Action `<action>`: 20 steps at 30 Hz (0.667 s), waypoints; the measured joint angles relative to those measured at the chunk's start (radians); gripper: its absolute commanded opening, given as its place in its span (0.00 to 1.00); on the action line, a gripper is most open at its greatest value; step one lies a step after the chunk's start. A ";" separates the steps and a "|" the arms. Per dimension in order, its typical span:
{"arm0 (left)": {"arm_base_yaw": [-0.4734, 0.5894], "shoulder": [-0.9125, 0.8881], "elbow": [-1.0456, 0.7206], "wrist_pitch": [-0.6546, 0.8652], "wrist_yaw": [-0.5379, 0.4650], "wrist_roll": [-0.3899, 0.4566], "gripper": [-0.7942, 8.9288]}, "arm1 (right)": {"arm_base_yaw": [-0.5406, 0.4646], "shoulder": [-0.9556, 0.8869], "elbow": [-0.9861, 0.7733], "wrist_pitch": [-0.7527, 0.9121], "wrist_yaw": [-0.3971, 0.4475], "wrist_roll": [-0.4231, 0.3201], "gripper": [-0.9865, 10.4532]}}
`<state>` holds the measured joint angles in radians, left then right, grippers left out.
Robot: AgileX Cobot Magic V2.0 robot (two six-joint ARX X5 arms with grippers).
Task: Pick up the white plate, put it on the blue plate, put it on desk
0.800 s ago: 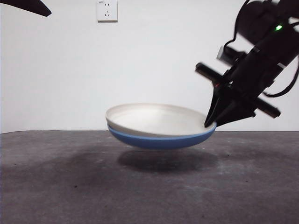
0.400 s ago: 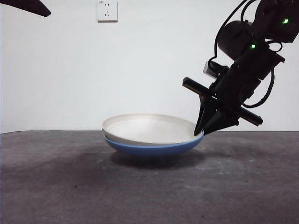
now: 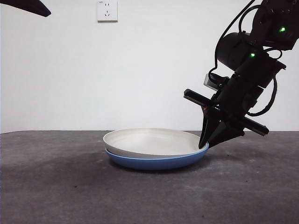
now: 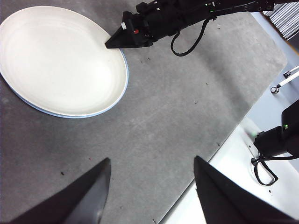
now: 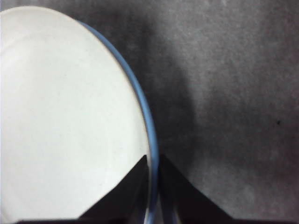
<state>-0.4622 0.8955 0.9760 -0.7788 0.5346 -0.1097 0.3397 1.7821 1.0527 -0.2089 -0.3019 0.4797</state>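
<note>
White plate (image 3: 147, 141) nested on blue plate (image 3: 156, 162); stack appears to rest on table (image 3: 56, 186). Right gripper (image 3: 203, 145) fingers clamped on both rims at the stack's edge. Remaining: release. Left gripper (image 4: 149, 186) spread wide, well apart from the stack.

Behind my work area I see a white wall (image 3: 154, 65) w/ a white power socket (image 3: 107, 10) mounted high up. Off the table edge, a pale floor (image 4: 243, 154).
</note>
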 measured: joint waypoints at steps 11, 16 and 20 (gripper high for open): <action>0.000 0.000 0.000 0.000 0.000 0.000 0.37 | 0.006 -0.001 0.000 -0.027 -0.005 0.000 0.33; 0.000 0.000 0.000 -0.010 0.000 0.000 0.37 | 0.010 -0.052 0.000 -0.039 -0.004 0.000 0.33; 0.000 0.000 0.000 -0.013 0.000 0.000 0.37 | 0.010 -0.159 0.001 -0.048 -0.004 -0.008 0.33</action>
<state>-0.4622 0.8955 0.9760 -0.7921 0.5346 -0.1097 0.3496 1.6230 1.0534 -0.2569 -0.3061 0.4721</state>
